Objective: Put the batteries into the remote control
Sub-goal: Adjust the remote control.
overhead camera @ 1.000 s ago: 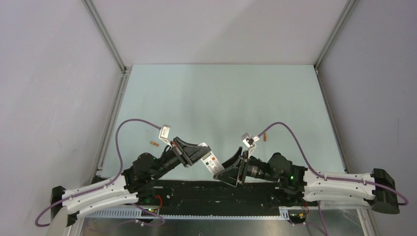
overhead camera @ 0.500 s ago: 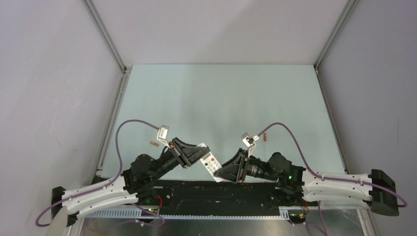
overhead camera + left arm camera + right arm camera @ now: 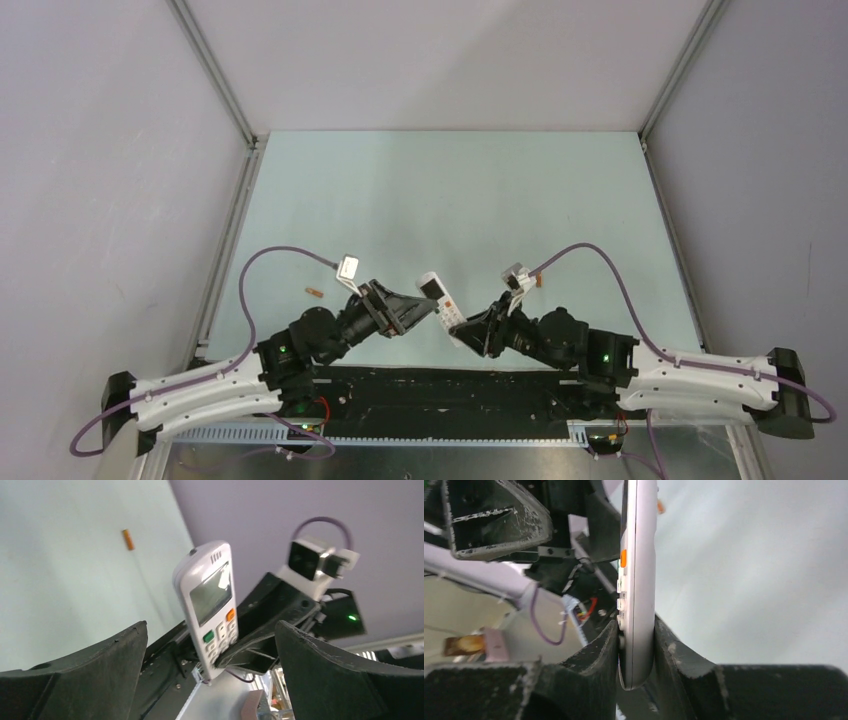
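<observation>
We are finding the remote's [image 3: 438, 298] button marks too small to read. The right gripper [image 3: 636, 630] is clamping the remote's lower end, holding it above the near middle of the table [image 3: 440, 190] with the display end pointing far and slightly left. The left gripper [image 3: 428, 310] is gaping wide just beside it, gripping nothing. One battery [image 3: 314, 293] is lying on the table at left; the other battery [image 3: 539, 281] at right.
</observation>
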{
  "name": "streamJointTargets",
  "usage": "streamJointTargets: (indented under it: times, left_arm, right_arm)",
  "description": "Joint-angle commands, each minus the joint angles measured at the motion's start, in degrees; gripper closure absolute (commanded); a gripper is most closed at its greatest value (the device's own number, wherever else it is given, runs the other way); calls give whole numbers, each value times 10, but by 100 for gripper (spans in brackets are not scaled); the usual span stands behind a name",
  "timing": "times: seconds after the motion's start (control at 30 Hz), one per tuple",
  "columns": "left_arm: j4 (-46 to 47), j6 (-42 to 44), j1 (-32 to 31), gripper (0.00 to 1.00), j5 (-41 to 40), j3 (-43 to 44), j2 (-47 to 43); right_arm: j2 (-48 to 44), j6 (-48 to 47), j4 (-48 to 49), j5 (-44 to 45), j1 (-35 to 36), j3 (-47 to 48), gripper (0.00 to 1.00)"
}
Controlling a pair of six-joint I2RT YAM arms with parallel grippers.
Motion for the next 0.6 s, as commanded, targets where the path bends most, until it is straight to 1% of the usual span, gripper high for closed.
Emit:
streamJointTargets:
  times: [0.0,0.03,0.07,0.1,0.13,0.17,0.2,0.23,0.3,0.4,0.43,0.57]
  left_arm:
    - [-108,-44,-1,0,-55,53,15]
    - [-119,-54,-1,0,-65,58,15]
    - [-139,-59,-1,0,-70,61,14]
    - [-154,-68,-1,0,-81,67,13]
    - [-179,-71,-1,0,-85,70,11]
    - [-189,-76,-1,0,-91,77,9]
    - [-204,-78,-1,0,-93,82,7]
    - [-208,-79,-1,0,-94,84,4]
    - [-212,-83,-1,0,-94,87,-1]
    - [-215,-89,-1,0,-93,91,-5]
    - [-216,-90,-1,0,-91,92,-4]
    - [-218,-92,-1,0,-84,96,7]
  right_arm:
    - [7,-88,-109,165,28,59,100]
    - [22,-125,-119,186,46,70,100]
    - [44,-170,-121,228,60,79,100]
    - [56,-193,-119,257,91,84,100]
    - [86,-242,-116,313,116,93,100]
    - [102,-264,-109,339,140,99,100]
    - [134,-305,-106,383,159,111,100]
    - [151,-320,-105,399,167,118,100]
    - [194,-352,-106,458,182,138,100]
    - [243,-399,-92,492,200,157,100]
    - [250,-410,-78,508,205,159,100]
    - [296,-504,-10,560,236,171,100]
